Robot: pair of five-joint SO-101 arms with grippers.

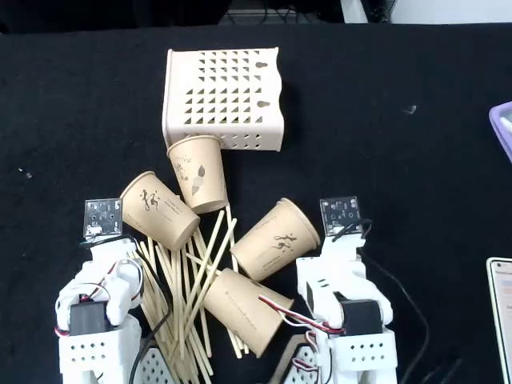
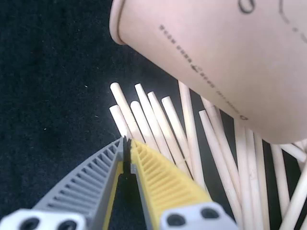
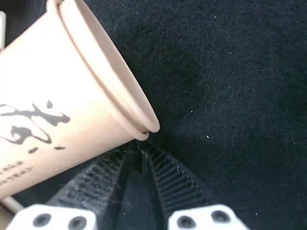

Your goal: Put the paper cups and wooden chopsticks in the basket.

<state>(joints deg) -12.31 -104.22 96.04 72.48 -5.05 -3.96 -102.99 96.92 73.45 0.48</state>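
Several brown paper cups lie on their sides on the black table, among them one [image 1: 198,172] just in front of the basket [image 1: 224,100], one [image 1: 158,210] by the left arm [image 1: 96,320] and one [image 1: 276,238] by the right arm [image 1: 344,312]. A loose pile of wooden chopsticks [image 1: 188,296] fans out between the arms, partly under the cups. My left gripper [image 2: 126,143], grey and yellow, is shut and empty at the chopstick ends [image 2: 158,120], below a cup [image 2: 216,62]. My right gripper [image 3: 139,149], black, is shut and empty right at a cup's rim [image 3: 108,76].
The cream perforated basket stands at the back centre of the table. A purple object [image 1: 502,124] and a white object [image 1: 500,312] sit at the right edge. Bare black cloth [image 1: 400,160] lies to the right of the cups.
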